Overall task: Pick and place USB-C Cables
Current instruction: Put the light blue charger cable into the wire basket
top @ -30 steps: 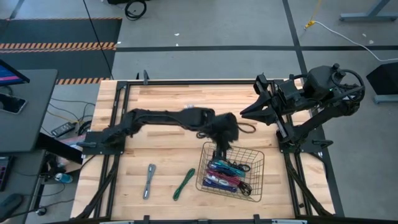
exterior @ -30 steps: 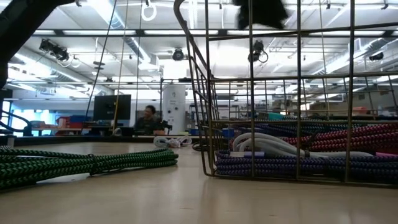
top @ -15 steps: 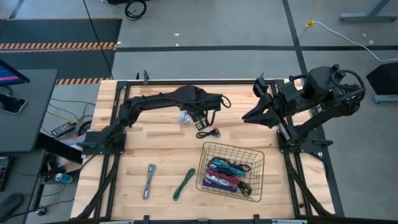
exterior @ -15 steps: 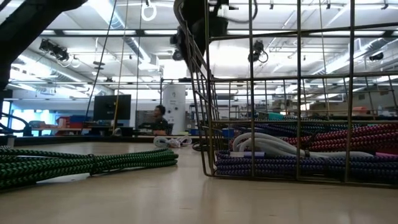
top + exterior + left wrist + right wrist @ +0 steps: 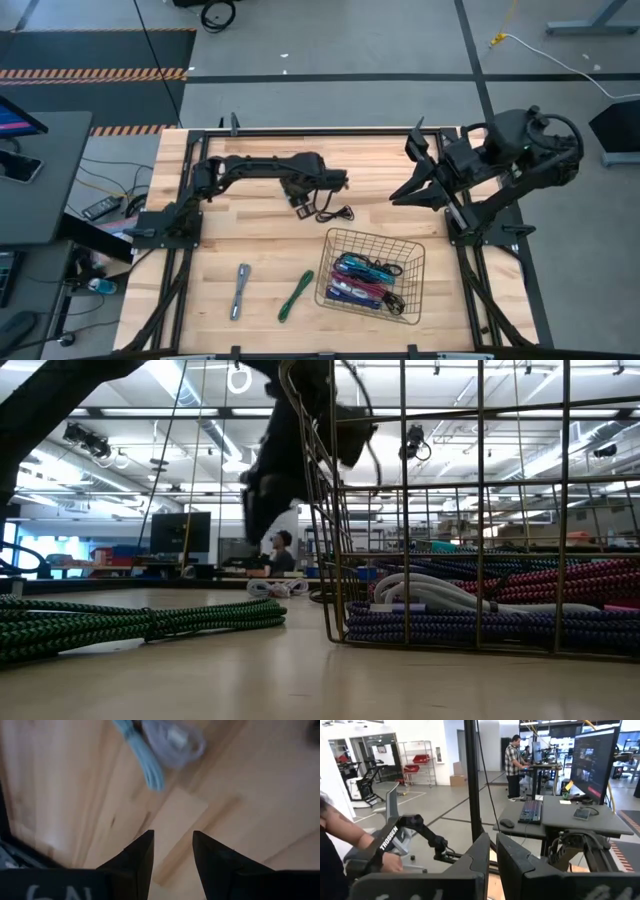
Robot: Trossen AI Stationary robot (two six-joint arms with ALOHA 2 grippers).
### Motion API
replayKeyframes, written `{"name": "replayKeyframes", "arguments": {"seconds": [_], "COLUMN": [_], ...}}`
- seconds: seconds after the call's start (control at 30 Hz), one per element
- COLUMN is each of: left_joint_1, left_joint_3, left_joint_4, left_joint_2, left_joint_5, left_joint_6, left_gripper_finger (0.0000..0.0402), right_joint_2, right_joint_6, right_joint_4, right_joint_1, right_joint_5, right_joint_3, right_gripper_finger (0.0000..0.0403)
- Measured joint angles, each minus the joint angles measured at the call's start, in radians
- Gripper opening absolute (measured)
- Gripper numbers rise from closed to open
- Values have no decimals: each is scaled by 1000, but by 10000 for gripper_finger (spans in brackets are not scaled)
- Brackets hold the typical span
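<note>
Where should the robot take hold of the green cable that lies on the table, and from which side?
Best at the middle of the green cable, coming straight down from above. It lies flat as a long, thin bundle, slanted on the bare table, apart from the basket and the grey cable, so fingers could probably close across its narrow width.

Probably a robotics lab: concrete floor [image 5: 330,60], desks with monitors [image 5: 590,762].
</note>
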Motion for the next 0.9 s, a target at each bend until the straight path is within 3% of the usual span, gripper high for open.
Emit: {"name": "replayKeyframes", "arguments": {"seconds": [0.23, 0.5, 0.9], "left_joint_1": [32, 47, 111], "left_joint_3": [-152, -111, -133], "left_joint_4": [111, 210, 204], "left_joint_2": [0, -11, -8], "left_joint_5": [64, 56, 64], "left_joint_6": [-22, -25, -25], "left_gripper_finger": [142, 142, 142], "right_joint_2": [0, 0, -3], "right_joint_6": [-4, -18, 0], "right_joint_4": [-45, -55, -56], "right_joint_1": [0, 0, 0], "right_joint_5": [-2, -1, -1], "right_joint_3": [0, 0, 0], "right_gripper_finger": [39, 39, 39]}}
